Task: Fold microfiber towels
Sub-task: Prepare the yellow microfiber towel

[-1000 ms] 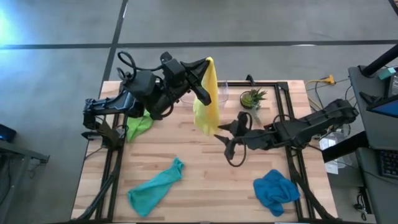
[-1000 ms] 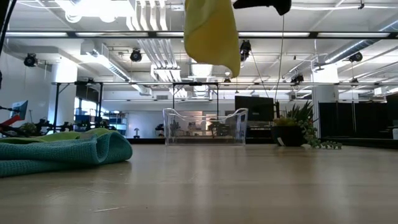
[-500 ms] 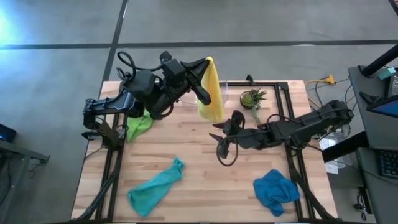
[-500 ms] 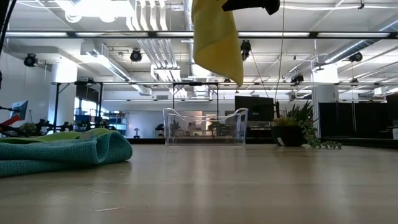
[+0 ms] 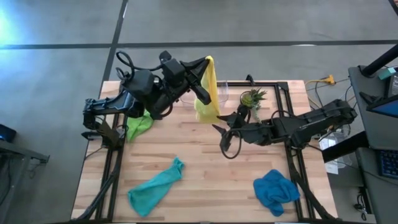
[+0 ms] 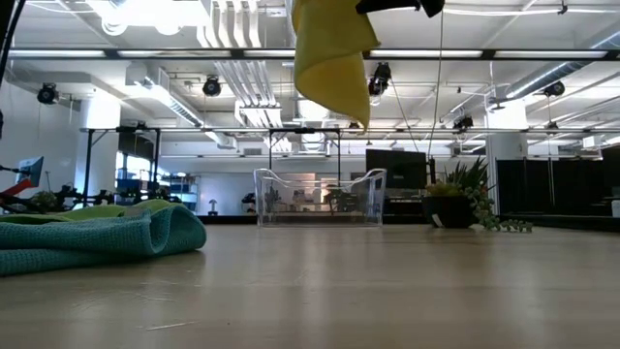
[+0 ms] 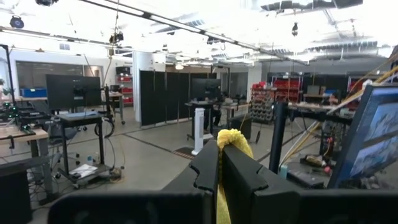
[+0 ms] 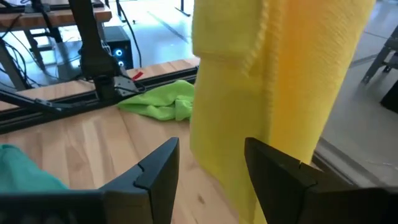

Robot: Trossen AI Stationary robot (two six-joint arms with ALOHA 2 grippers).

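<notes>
My left gripper [image 5: 207, 63] is raised over the far middle of the table and is shut on the yellow towel [image 5: 208, 94], which hangs below it. In the low view the yellow towel [image 6: 329, 58] hangs well above the tabletop. My right gripper [image 5: 222, 138] is open, near the towel's lower end. In the right wrist view the yellow towel [image 8: 267, 81] hangs just beyond the right gripper [image 8: 211, 171]. The lime green towel [image 5: 138, 124], teal towel [image 5: 155, 186] and blue towel [image 5: 275, 190] lie crumpled on the table. My left gripper pinches the yellow towel's top end [image 7: 219, 198] between its two shut fingers. A small tuft [image 7: 234, 138] sticks out past the fingertips. The fingers come roughly level from the table's left. The towel hangs slack below them, clear of the table. Whether my right gripper touches the towel I cannot tell.
A small potted plant [image 5: 252, 98] stands at the far right of the table. A clear plastic bin [image 6: 320, 197] sits at the far edge behind the hanging towel. Bare wood [image 5: 205, 168] lies in the middle between the teal and blue towels.
My right gripper has edged toward the far edge, closer to the hanging yellow towel, and has turned a little. The towel's free lower end has swung, while its top stays in my still left gripper.
</notes>
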